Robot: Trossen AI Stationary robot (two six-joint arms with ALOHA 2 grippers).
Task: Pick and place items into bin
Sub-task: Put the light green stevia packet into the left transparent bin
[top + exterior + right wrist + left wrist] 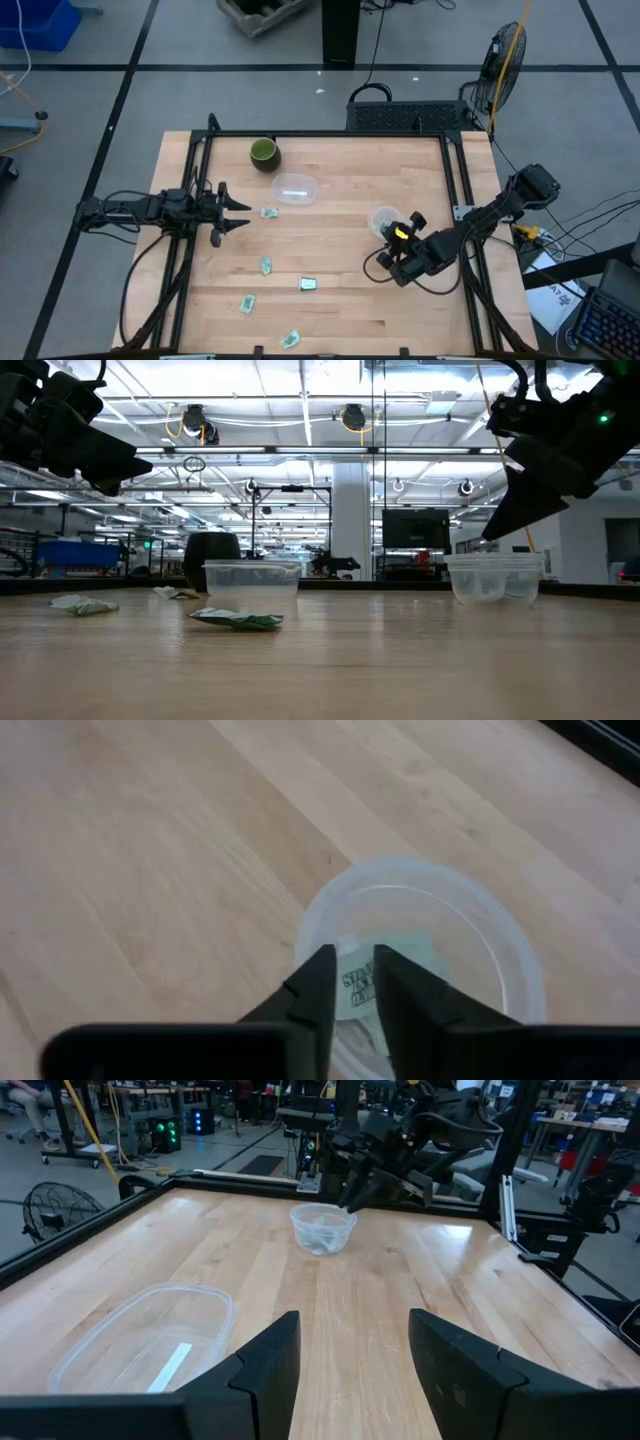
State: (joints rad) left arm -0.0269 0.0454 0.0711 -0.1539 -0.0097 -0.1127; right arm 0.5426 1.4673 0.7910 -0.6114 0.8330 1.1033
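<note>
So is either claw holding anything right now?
Left gripper is open and empty. Right gripper, over the round tub, looks nearly shut on a packet, though the hold isn't clear.

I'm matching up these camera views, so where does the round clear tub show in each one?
High: round tub, right of centre, at the right gripper.
Low: far right, on the table.
Left wrist: upper middle, below the right arm.
Right wrist: centre, beyond the fingers.
Shared landmark: rectangular tub.
</note>
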